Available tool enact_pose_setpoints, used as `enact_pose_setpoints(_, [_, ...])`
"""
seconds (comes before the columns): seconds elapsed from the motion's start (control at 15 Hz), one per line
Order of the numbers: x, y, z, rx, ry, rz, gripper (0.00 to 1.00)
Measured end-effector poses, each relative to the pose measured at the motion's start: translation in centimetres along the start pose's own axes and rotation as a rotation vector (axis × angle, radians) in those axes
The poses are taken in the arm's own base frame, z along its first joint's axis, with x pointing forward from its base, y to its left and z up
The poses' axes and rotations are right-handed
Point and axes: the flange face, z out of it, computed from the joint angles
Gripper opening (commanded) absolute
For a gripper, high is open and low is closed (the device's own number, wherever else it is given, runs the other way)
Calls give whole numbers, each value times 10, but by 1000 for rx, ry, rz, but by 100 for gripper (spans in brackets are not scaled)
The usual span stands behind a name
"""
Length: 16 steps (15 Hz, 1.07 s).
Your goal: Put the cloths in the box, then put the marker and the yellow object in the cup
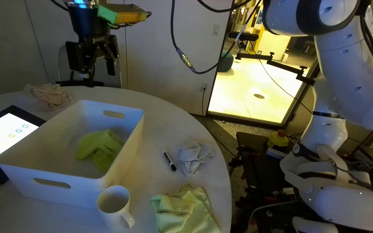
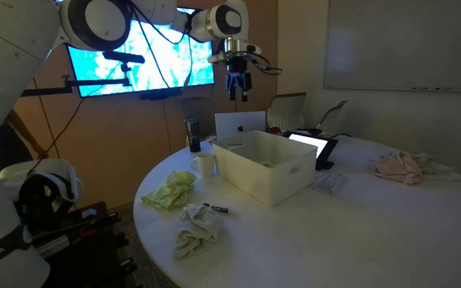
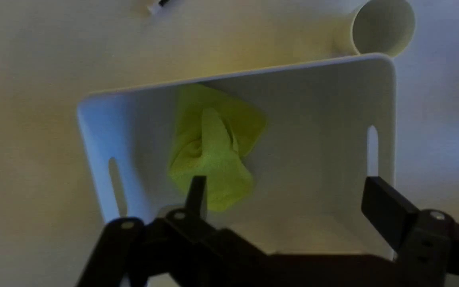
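Observation:
A white box stands on the round white table, also in an exterior view. A green cloth lies inside it, clear in the wrist view. A yellow-green cloth, a grey cloth and a pink cloth beside a whitish cloth lie on the table. The marker lies beside the grey cloth. A white mug stands upright by the box corner. I see no yellow object on the table. My gripper is open and empty, high above the box; it shows in both exterior views.
A lit tablet stands close to the box's side. A laptop and a dark tumbler stand behind the box and mug. A printed sheet lies near the tablet. Chairs stand beyond the table.

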Motion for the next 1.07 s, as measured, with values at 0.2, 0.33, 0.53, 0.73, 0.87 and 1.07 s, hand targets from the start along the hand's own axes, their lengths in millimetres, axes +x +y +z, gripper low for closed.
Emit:
enact_pose_setpoints(0.2, [-18, -20, 28, 45, -68, -28, 100])
enact_pose_setpoints(0.33, [-32, -31, 44, 71, -104, -40, 100])
enact_pose_setpoints(0.53, [-57, -38, 62, 115, -162, -23, 100])
enact_pose_setpoints(0.73, [-82, -33, 81, 167, -229, 18, 100])
enact_pose_setpoints(0.87, [-99, -26, 99, 197, -272, 57, 100])
enact_pose_setpoints(1.07, [-124, -13, 137, 237, -319, 131, 100])
